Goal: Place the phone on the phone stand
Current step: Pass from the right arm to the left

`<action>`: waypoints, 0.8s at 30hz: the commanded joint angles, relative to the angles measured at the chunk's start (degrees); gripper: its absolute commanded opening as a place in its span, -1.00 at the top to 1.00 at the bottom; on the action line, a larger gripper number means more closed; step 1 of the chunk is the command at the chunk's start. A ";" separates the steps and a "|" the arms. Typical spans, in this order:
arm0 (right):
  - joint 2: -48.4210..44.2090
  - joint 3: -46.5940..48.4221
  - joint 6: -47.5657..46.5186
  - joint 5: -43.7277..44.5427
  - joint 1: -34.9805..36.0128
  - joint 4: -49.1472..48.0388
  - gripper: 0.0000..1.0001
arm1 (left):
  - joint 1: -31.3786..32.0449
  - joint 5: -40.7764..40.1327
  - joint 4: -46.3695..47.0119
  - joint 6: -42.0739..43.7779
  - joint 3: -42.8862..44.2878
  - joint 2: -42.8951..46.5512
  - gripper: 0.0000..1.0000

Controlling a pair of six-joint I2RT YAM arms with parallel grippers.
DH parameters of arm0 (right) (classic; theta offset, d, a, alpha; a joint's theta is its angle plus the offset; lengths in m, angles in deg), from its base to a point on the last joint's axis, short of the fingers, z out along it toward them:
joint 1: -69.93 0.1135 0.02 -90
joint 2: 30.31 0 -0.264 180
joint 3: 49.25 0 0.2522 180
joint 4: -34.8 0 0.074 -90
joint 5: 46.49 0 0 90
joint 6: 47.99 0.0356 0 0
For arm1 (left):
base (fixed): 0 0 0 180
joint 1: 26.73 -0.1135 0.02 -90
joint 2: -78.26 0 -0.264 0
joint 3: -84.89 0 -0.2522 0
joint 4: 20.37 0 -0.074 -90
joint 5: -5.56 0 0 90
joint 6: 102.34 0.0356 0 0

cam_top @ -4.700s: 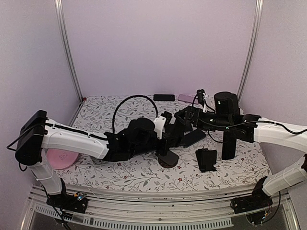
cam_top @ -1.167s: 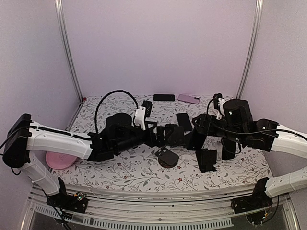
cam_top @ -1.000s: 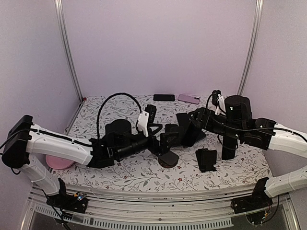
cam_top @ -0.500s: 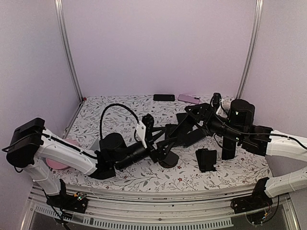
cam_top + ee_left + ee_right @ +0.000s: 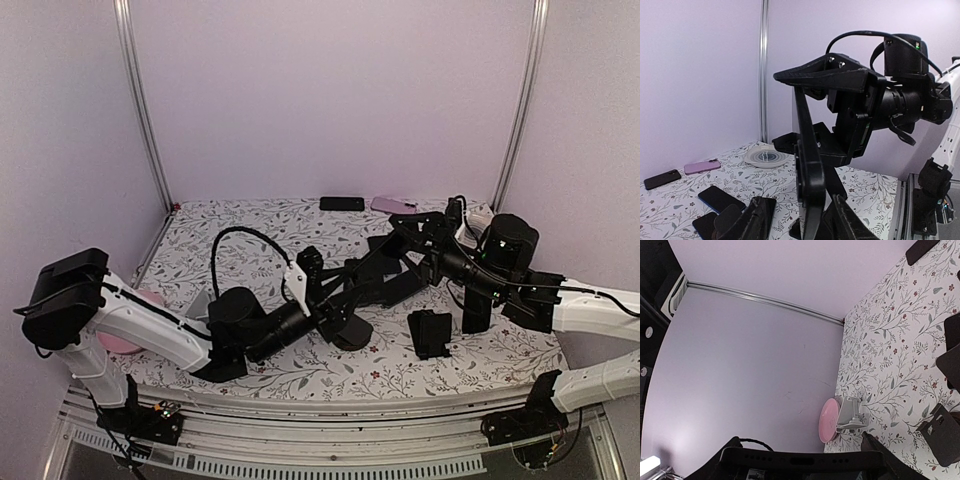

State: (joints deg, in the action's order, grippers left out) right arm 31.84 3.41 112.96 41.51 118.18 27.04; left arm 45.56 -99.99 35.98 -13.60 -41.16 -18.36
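Note:
The black phone stand point(image 5: 352, 333) has a round base on the flowered table. In the left wrist view the black phone point(image 5: 811, 200) stands edge-on between my left gripper's point(image 5: 804, 222) fingers point(image 5: 757, 220), with a gap on each side. My left gripper point(image 5: 335, 295) is open around it. My right gripper point(image 5: 405, 252) is shut on the black phone point(image 5: 398, 283), held tilted just right of and above the stand. The phone's port edge point(image 5: 805, 460) spans the right fingers. Whether phone and stand touch cannot be told.
Another black stand point(image 5: 430, 333) and a tall black block point(image 5: 476, 305) sit at front right. A black phone point(image 5: 342, 203) and a pink phone point(image 5: 393, 205) lie at the back. A pink plate point(image 5: 128, 335) and a grey stand point(image 5: 852, 415) are at left.
My left arm has risen, its jaws narrowing round the phone. The right gripper has carried the phone up and slightly right.

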 commanded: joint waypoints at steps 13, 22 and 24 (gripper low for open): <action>0.59 -0.38 3.40 -4.08 -0.43 -9.37 0.38 | 0.66 -4.11 -1.83 1.07 3.29 -0.83 0.66; 1.16 -1.56 3.63 -5.03 -0.38 -11.01 0.37 | 0.52 -6.79 -3.37 -1.28 3.54 -0.38 1.00; 1.58 -1.39 3.41 -5.37 -0.42 -11.24 0.36 | 0.57 -6.57 -3.62 -1.38 3.37 0.00 1.00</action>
State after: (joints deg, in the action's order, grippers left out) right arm 33.13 1.99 116.55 39.10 117.63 21.27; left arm 46.02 -103.90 32.68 -12.81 -38.54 -18.53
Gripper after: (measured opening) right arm 0.750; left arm 0.047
